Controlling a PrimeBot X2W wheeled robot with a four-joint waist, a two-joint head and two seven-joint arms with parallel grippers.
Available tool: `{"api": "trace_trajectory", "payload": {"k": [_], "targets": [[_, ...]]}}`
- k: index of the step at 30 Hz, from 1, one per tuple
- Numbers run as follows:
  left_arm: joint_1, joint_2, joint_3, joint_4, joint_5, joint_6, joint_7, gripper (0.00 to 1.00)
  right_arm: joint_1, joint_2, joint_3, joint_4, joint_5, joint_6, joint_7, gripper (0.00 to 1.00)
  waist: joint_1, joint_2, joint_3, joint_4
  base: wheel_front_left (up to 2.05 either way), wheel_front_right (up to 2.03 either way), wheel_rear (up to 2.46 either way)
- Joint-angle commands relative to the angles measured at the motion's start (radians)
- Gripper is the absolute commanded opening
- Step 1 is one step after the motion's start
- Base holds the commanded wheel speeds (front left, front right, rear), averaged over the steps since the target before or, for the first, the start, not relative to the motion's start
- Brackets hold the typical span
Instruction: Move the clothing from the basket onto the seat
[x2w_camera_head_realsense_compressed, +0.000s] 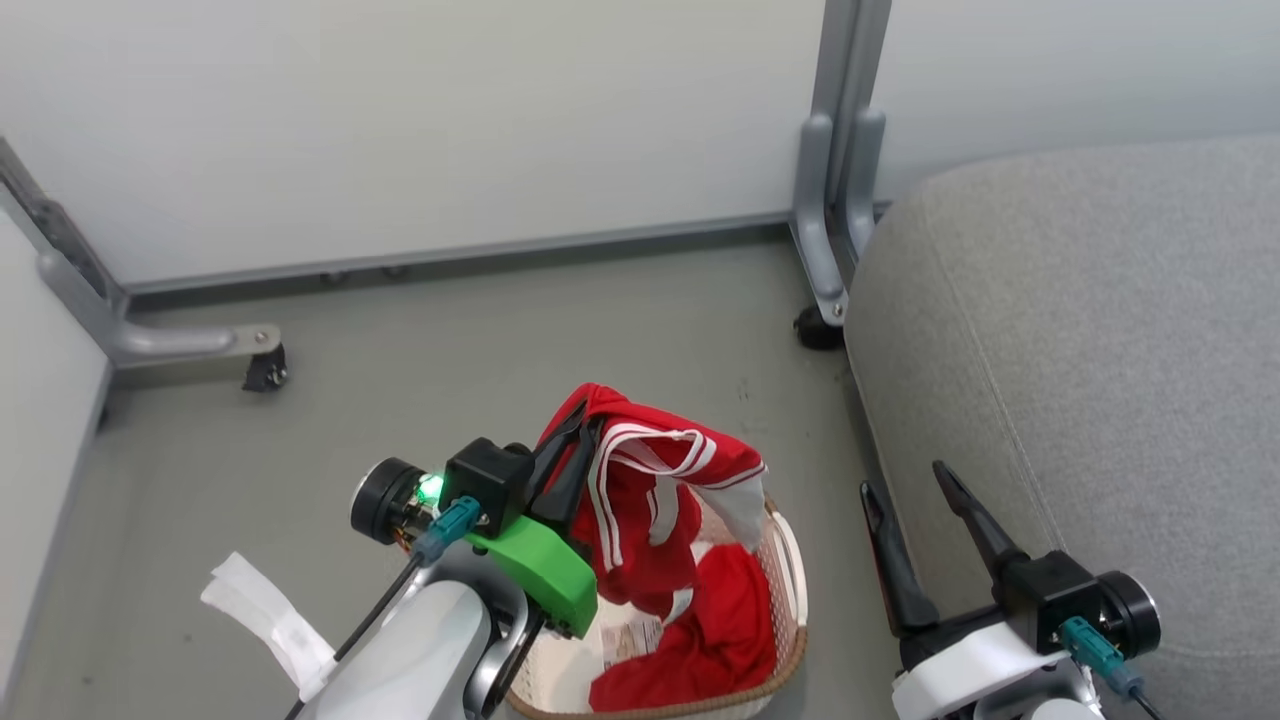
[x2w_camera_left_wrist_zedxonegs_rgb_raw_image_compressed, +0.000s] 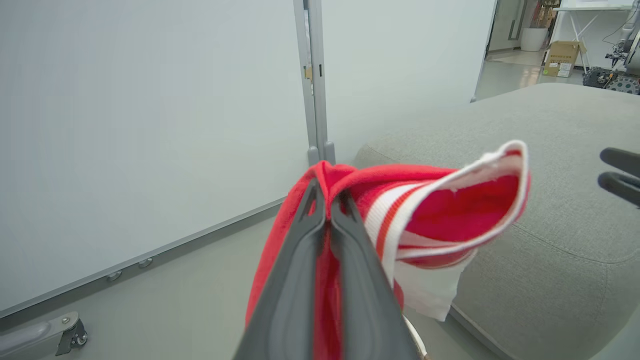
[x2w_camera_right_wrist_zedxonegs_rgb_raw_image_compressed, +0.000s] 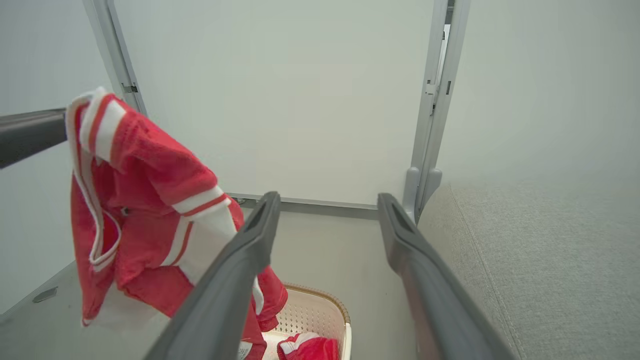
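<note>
Dangling clothing (x2w_camera_left_wrist_zedxonegs_rgb_raw_image_compressed: 450, 210) sits pinched in left gripper (x2w_camera_left_wrist_zedxonegs_rgb_raw_image_compressed: 327, 197).

left gripper (x2w_camera_left_wrist_zedxonegs_rgb_raw_image_compressed: 327, 194) | jaws pinching red garment (x2w_camera_left_wrist_zedxonegs_rgb_raw_image_compressed: 440, 212) | grey seat (x2w_camera_left_wrist_zedxonegs_rgb_raw_image_compressed: 560, 250) behind

Illumination is bright, even and diffuse in all three views; shadows are faint and soft-edged. In the head view, shadow gathers under the caster (x2w_camera_head_realsense_compressed: 265, 372) at the left and along the foot of the seat (x2w_camera_head_realsense_compressed: 1080, 330) on the floor (x2w_camera_head_realsense_compressed: 500, 350). A green indicator lamp (x2w_camera_head_realsense_compressed: 430, 488) glows at lower centre. In the left wrist view, the fingers (x2w_camera_left_wrist_zedxonegs_rgb_raw_image_compressed: 295, 300) of the left hand (x2w_camera_left_wrist_zedxonegs_rgb_raw_image_compressed: 327, 192) are soft at the bottom edge, the clothing (x2w_camera_left_wrist_zedxonegs_rgb_raw_image_compressed: 440, 215) is sharp, and a glare patch marks the floor at upper right. In the right wrist view, a milky haze lowers contrast across the right half, and the panel posts (x2w_camera_right_wrist_zedxonegs_rgb_raw_image_compressed: 430, 125) lean outward from wide-angle distortion.
</note>
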Motion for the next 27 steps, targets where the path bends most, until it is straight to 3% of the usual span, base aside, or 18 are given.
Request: {"api": "trace_trajectory", "payload": {"k": [1, 12, 27], "targets": [[0.025, 0.000, 0.015, -0.019, 0.014, -0.003, -0.004, 0.00, 0.021, -0.003, 0.009, 0.003, 0.005, 0.000, -0.003, 1.00, 0.0002, 0.0000, -0.071, 0.037, 0.00, 0.00, 0.00], [0.055, 0.007, 0.072, -0.143, 0.055, -0.007, -0.004, 0.00, 0.032, -0.004, 0.038, 0.000, 0.030, 0.000, -0.003, 1.00, 0.0002, 0.0000, -0.087, 0.042, 0.00, 0.00, 0.00], [0.031, -0.004, 0.058, -0.197, 0.064, -0.014, -0.003, 0.00, -0.009, -0.004, 0.074, -0.031, 0.050, 0.000, -0.003, 1.00, 0.0002, 0.0000, -0.060, 0.037, 0.00, 0.00, 0.00]]}}
